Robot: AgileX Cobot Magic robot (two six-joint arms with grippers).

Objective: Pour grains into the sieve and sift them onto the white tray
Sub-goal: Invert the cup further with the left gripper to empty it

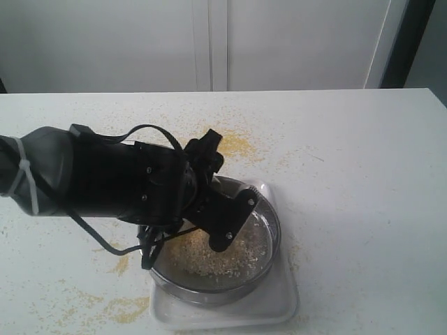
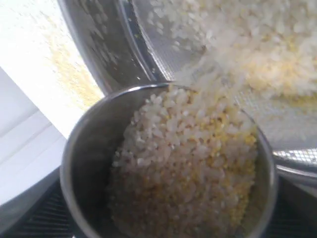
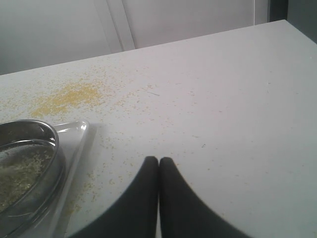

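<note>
My left gripper (image 1: 225,227) is shut on a small steel cup (image 2: 86,148), tipped over the sieve (image 1: 274,227). Grains (image 2: 188,163) fill the cup and run over its lip onto the mesh. More grains (image 1: 209,257) lie heaped in the sieve, which rests on the white tray (image 1: 279,301). In the exterior view the black arm hides the cup. My right gripper (image 3: 158,161) is shut and empty, held well above the table, away from the tray (image 3: 79,133) and the sieve.
Spilled yellow meal lies on the white table behind the sieve (image 1: 237,143) and at the front left (image 1: 126,307). A pale wall or cabinet front (image 1: 209,42) stands behind the table's far edge.
</note>
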